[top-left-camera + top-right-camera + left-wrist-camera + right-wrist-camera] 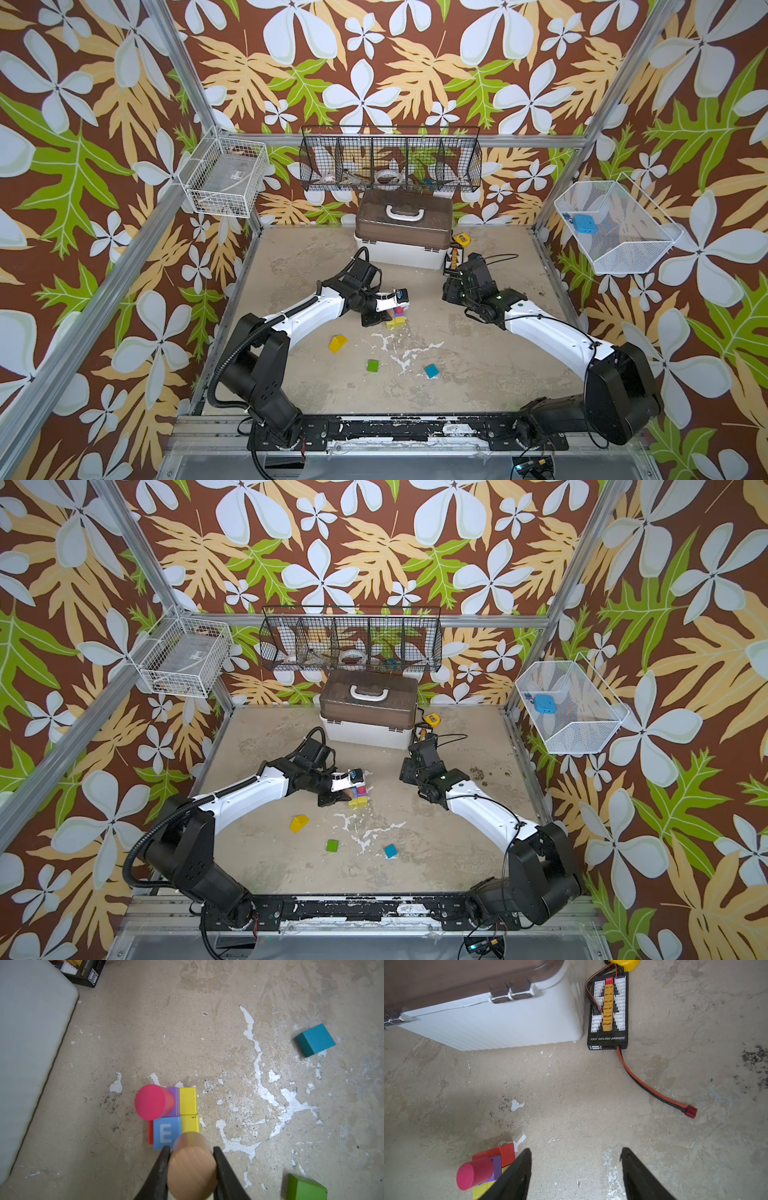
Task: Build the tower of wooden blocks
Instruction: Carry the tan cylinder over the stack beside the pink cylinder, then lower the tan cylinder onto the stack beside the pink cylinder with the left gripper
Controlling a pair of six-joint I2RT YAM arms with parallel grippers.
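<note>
Low tower (188,1101) of yellow, purple, blue cubes, pink cylinder (150,1102) upright on top; tan cylinder (191,1172) gripped at its edge; yellow wedge (337,343), green cube (372,365), teal cube (431,370) lie apart.

Brown floral wallpaper (374,62); aluminium frame posts (186,70); scuffed beige floor (478,374), white chipped patches (401,359).

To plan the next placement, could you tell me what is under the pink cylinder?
The pink cylinder stands on a purple block, beside a yellow block. It hides most of the purple top; anything lower is unseen.
</note>
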